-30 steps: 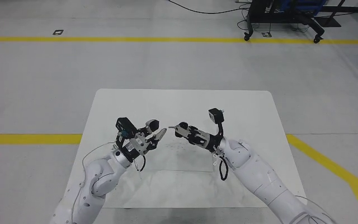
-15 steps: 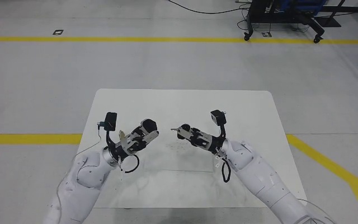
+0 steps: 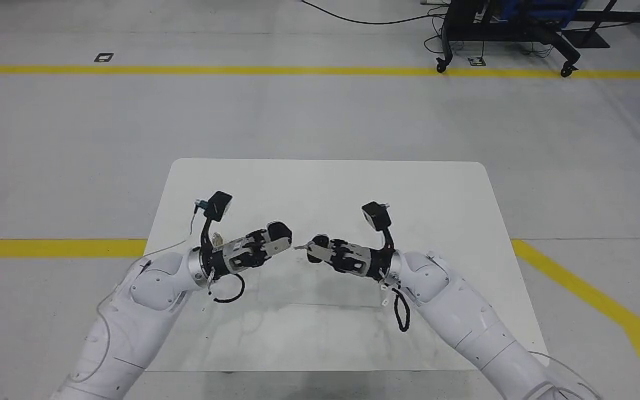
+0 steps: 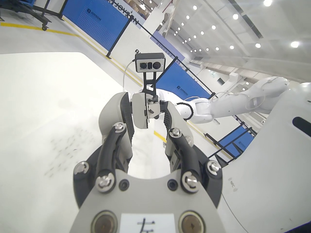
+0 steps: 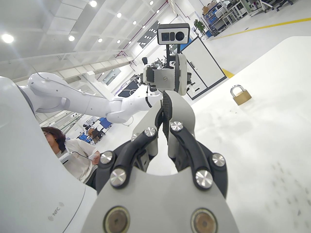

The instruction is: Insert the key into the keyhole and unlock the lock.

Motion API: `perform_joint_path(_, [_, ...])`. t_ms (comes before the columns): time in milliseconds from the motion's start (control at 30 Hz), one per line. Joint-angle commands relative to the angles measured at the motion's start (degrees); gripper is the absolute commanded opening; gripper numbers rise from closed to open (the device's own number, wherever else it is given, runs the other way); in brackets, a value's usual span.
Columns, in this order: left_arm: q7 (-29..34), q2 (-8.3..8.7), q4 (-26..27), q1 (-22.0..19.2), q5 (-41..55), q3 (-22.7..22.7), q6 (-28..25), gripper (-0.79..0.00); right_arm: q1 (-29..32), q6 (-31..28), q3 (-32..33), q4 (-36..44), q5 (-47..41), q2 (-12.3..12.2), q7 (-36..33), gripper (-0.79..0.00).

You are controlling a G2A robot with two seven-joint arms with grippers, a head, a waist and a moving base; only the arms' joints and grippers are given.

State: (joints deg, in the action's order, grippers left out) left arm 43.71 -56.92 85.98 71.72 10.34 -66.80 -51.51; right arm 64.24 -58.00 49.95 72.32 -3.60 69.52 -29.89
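The left claw (image 3: 288, 238) and right claw (image 3: 311, 248) have drawn closer together.

White table (image 3: 330, 180), yellow floor lines (image 3: 300, 70), black wheeled rack (image 3: 462, 25) beyond the far right corner.

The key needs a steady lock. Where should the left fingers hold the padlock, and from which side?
Grip the padlock across its brass body's two broad flat faces, coming down from above past the shackle, which seems to point up; the shackle is thin and rounded.
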Motion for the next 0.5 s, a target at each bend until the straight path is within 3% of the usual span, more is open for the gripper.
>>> perform_joint_path(0, [-0.5,-0.05,0.2,0.0,-1.5,0.2,0.4,-0.514,0.0,0.0,-0.2,0.1,-0.3,0.0,-0.6,-0.785])
perform_joint_path(167, [-1.6,-0.21,0.7,0.0,-3.8,0.8,0.8,-0.520,-0.2,0.0,-0.7,0.1,-1.5,0.1,-2.0,-0.785])
perform_joint_path(333, [-1.6,-0.24,0.8,-0.2,-4.4,1.3,0.1,-0.579,-0.7,0.0,-1.1,-0.6,-2.2,0.3,-2.8,-0.785])
perform_joint_path(467, [-1.4,-0.22,0.8,-0.4,-4.7,1.6,-0.3,-0.690,-1.1,0.0,-1.4,-1.3,-2.7,0.5,-3.0,-0.785])
